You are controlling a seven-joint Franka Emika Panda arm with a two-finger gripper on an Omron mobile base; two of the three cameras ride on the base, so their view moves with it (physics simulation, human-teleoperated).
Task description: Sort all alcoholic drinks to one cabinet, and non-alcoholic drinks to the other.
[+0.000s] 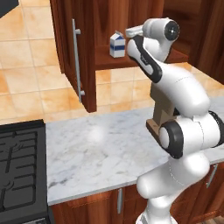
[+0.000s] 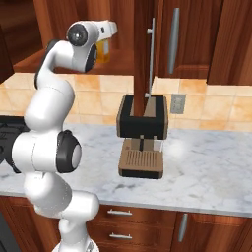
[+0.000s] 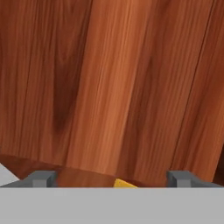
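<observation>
The white-and-blue milk carton (image 1: 117,44) stands on the shelf (image 1: 105,62) of the open wall cabinet. My arm reaches into that cabinet just to the carton's right. The yellow-orange juice carton (image 2: 102,52) stands on the same shelf, directly below my hand. In the hand view my gripper (image 3: 111,178) is open, its fingertips (image 3: 41,178) wide apart, facing the cabinet's wood back wall. Only the yellow tip of the juice carton (image 3: 126,184) shows between them, touching neither finger. The alcoholic drinks are out of view. A closed cabinet (image 2: 216,39) with a silver bar handle (image 2: 172,42) hangs further right.
The open cabinet door (image 1: 65,39) with its long silver handle (image 1: 77,61) juts out left of the shelf. A black-and-brown coffee machine (image 2: 142,138) sits on the marble counter (image 1: 87,144) under the cabinet. A black stove (image 1: 19,166) lies at the left.
</observation>
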